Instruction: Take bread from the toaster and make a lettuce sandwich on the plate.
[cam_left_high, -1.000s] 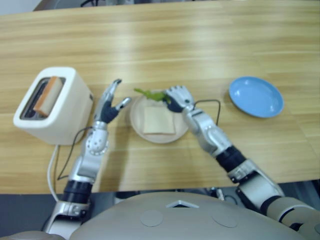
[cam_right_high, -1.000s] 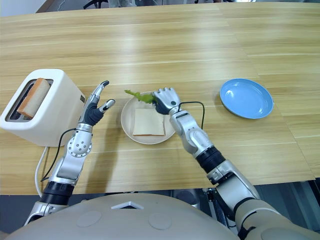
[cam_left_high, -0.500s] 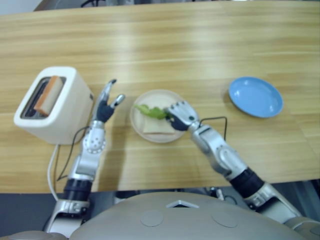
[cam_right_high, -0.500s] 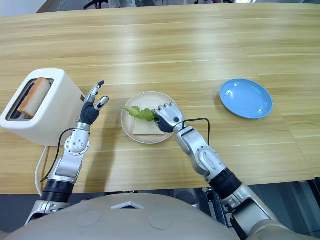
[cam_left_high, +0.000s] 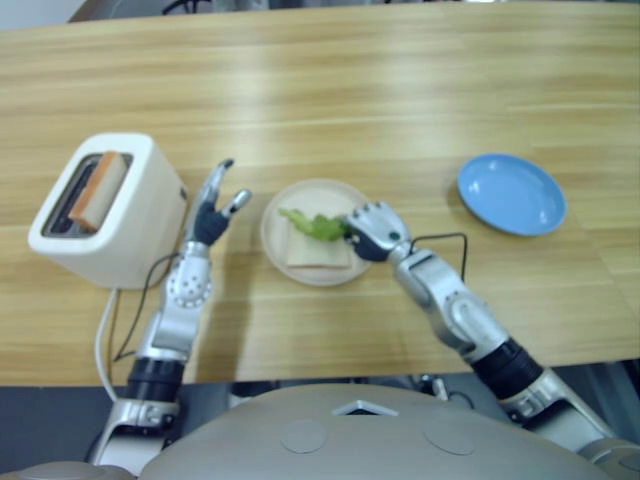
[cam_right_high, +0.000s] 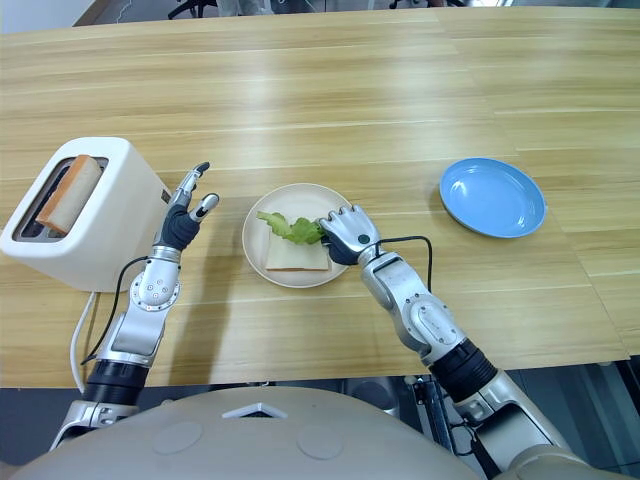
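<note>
right arm (cam_right_high: 418, 318) silver, black joints; right hand (cam_right_high: 347, 232) grey; wrist cable (cam_right_high: 429, 255) black

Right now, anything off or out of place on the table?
Nothing spilled or damaged. The right hand holds the lettuce over the far edge of the bread slice on the cream plate, not centred on it. A second slice sits in the toaster; the left hand is open beside it.

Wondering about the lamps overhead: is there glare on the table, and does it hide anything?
Right eye view: a pale sheen streaks the wooden table beyond the cream plate, covering nothing. Left eye view: the same streak; the lettuce in the right hand lies outside it.
</note>
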